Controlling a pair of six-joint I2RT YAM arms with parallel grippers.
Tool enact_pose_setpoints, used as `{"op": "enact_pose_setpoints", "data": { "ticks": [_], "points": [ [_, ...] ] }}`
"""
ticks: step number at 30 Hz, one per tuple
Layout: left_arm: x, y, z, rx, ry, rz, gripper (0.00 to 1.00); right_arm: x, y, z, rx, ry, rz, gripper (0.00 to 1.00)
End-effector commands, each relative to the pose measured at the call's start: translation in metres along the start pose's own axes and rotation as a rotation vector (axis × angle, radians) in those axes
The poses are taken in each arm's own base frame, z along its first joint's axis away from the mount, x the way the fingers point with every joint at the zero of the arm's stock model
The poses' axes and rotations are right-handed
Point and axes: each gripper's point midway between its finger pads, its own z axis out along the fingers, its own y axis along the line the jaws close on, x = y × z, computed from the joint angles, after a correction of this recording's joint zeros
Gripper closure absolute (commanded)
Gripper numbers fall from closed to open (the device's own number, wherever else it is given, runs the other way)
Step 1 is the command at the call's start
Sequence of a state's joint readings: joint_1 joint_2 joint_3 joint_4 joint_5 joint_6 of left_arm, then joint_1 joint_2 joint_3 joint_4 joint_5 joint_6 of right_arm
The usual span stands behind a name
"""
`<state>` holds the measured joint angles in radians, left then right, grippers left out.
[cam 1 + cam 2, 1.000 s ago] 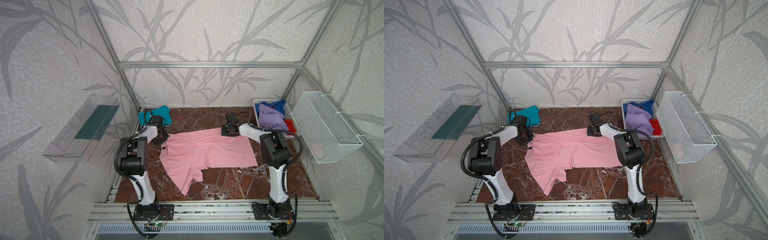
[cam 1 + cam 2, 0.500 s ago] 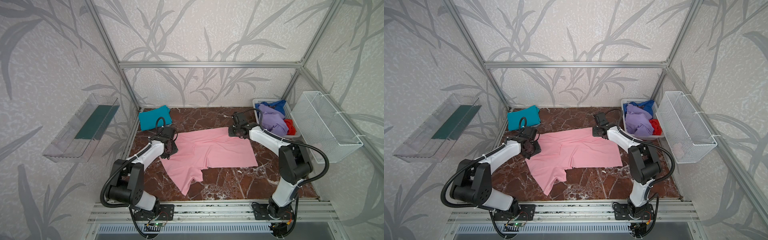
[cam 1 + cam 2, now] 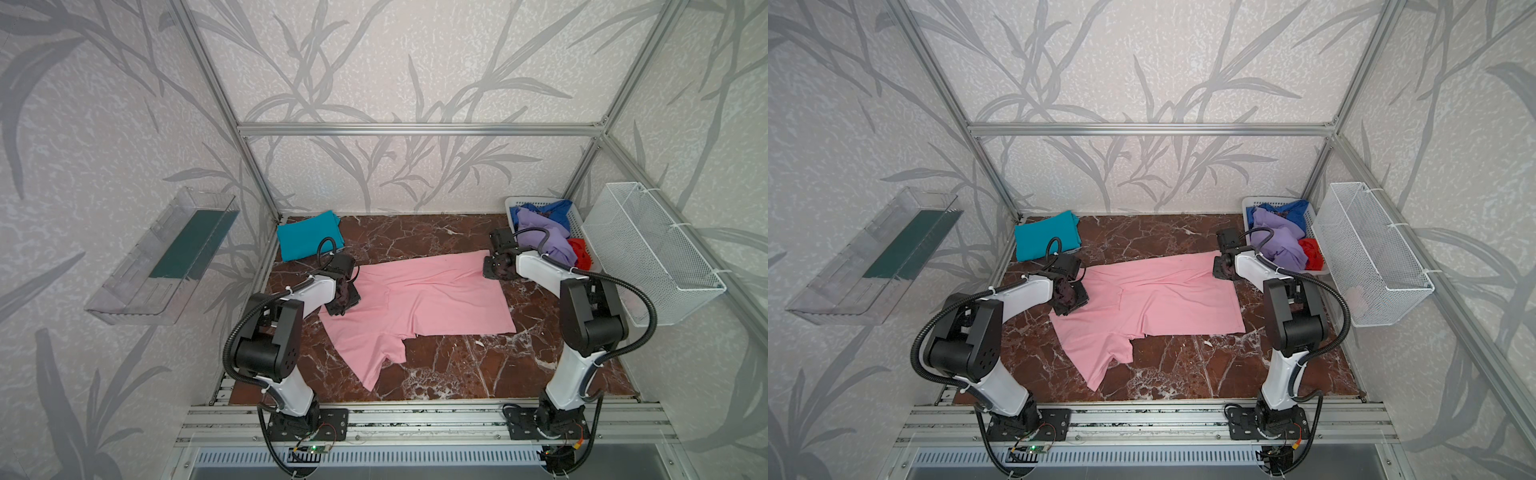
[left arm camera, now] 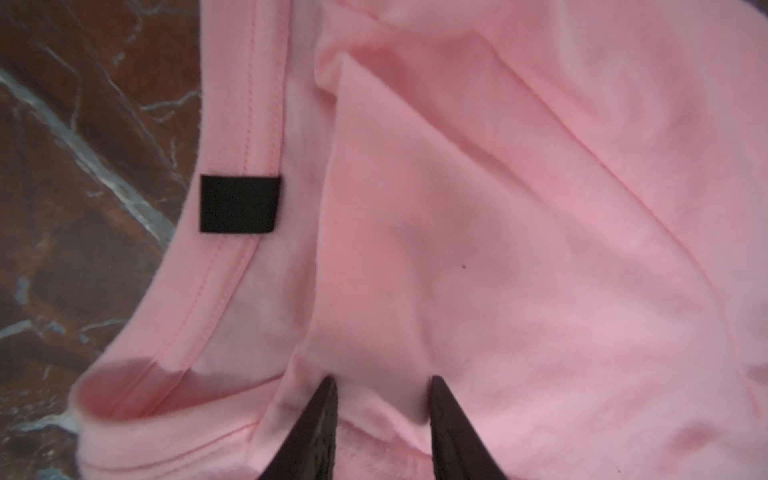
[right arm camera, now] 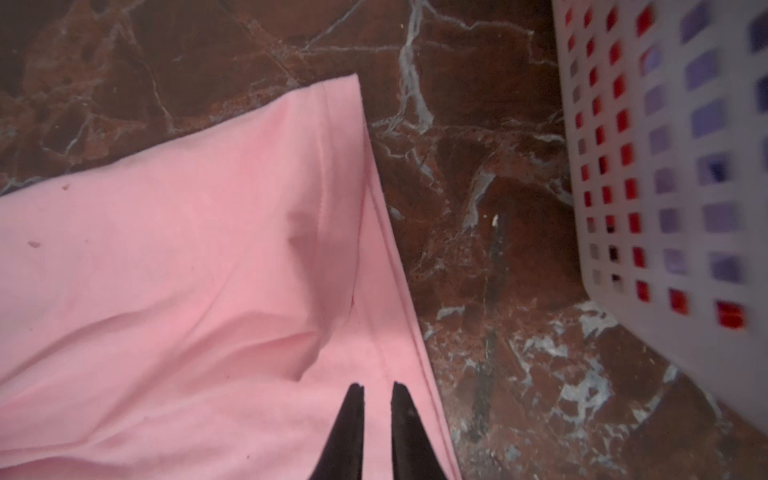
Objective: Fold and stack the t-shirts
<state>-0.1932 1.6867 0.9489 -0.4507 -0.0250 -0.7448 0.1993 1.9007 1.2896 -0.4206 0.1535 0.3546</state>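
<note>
We see the pink shirt (image 3: 419,299) spread flat in the middle of the table (image 3: 449,374), with the teal shirt (image 3: 307,235) folded at the back left corner. The left claw (image 4: 382,386) is partly open beside the collar and the right claw (image 5: 378,388) is barely parted at the hem; neither is gripping. In both top views the wrists hide the fingertips

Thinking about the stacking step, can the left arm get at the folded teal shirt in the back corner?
Probably yes. The teal shirt lies just beyond the left gripper on that arm's side, with only bare table between them and nothing on top.
</note>
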Motion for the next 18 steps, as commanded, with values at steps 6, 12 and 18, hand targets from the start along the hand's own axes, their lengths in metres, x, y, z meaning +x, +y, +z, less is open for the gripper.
{"op": "enact_pose_setpoints", "data": {
  "ticks": [6, 12, 18],
  "points": [
    [-0.004, 0.008, 0.006, -0.022, 0.013, -0.028, 0.62, 0.005, 0.021, 0.022, -0.064, 0.058, 0.007, 0.69],
    [-0.003, 0.008, 0.012, -0.029, 0.024, -0.028, 0.62, -0.001, 0.017, 0.032, -0.031, 0.042, 0.008, 0.67],
    [0.001, 0.013, 0.017, -0.041, 0.035, -0.034, 0.62, -0.014, 0.018, 0.034, -0.030, 0.005, 0.021, 0.80]
  ]
}}
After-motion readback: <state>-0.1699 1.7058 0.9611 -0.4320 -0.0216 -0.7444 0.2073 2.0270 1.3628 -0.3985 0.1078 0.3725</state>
